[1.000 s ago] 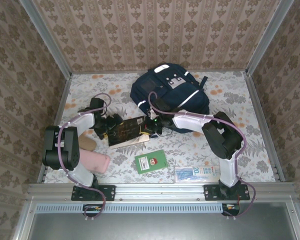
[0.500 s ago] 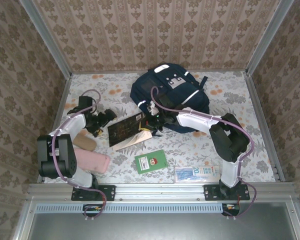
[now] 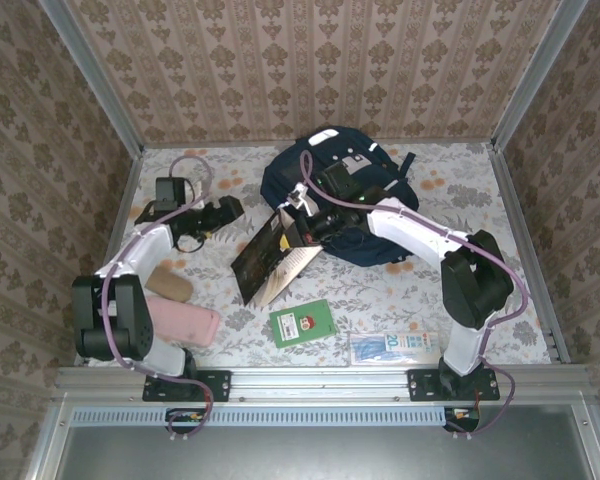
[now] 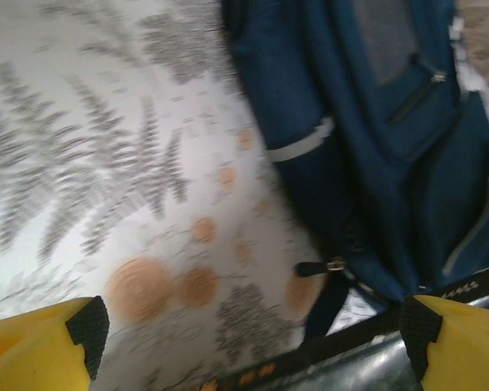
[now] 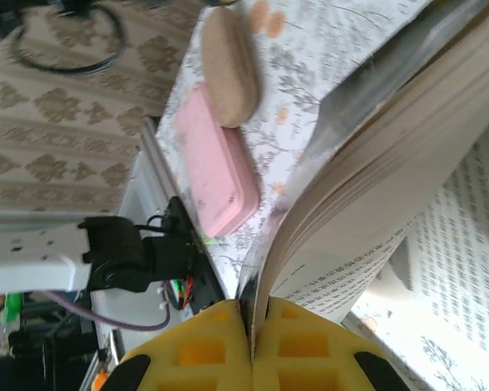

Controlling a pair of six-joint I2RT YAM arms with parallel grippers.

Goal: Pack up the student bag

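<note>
Right claw point(image 5: 253, 314) tight on book point(image 5: 391, 163) cover, pages cut off; left claw point(image 4: 253, 327) spread, student bag point(image 4: 375, 122) blurred.

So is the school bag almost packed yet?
Not really. Done: nothing shows as packed inside the student bag. In hand: the right claw is shut on a book, tilted up beside the bag; the left claw is open and empty. Left: the pink case, tan case, green booklet and blue packet lie on the table.
</note>
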